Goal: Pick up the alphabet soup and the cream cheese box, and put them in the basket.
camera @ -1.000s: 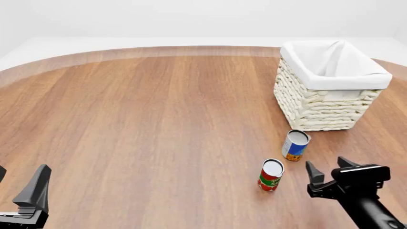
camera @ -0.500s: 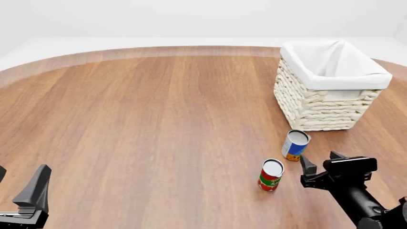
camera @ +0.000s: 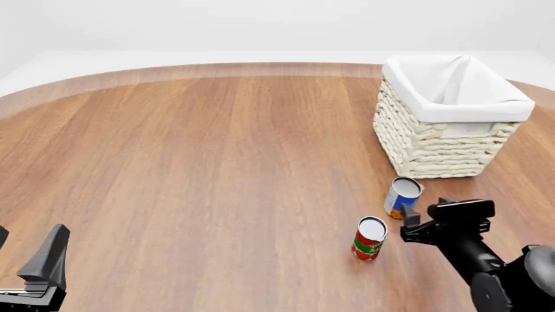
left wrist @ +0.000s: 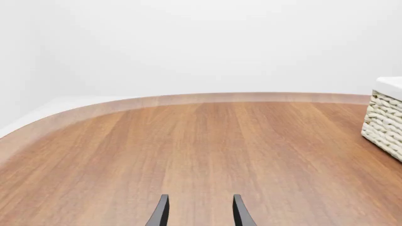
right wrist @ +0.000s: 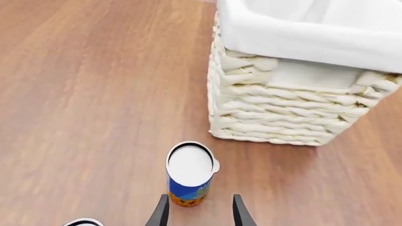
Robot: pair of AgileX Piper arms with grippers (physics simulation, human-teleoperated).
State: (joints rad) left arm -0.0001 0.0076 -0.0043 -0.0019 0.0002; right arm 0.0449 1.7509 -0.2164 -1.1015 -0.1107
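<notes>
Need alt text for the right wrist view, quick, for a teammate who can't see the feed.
The right claw is open, its two dark fingers just short of the upright alphabet soup on the wooden table. Beyond the can stands the basket, its white cloth folded over the rim. The top of a second can just shows at the frame's edge.

Place: a bare simulated test scene around me, no real room.
Table (camera: pixel 199 162): smooth wood, curved far edge.
Backdrop (left wrist: pixel 201 42): blank white, featureless.
Look: flat rendered light, clean surfaces.
</notes>
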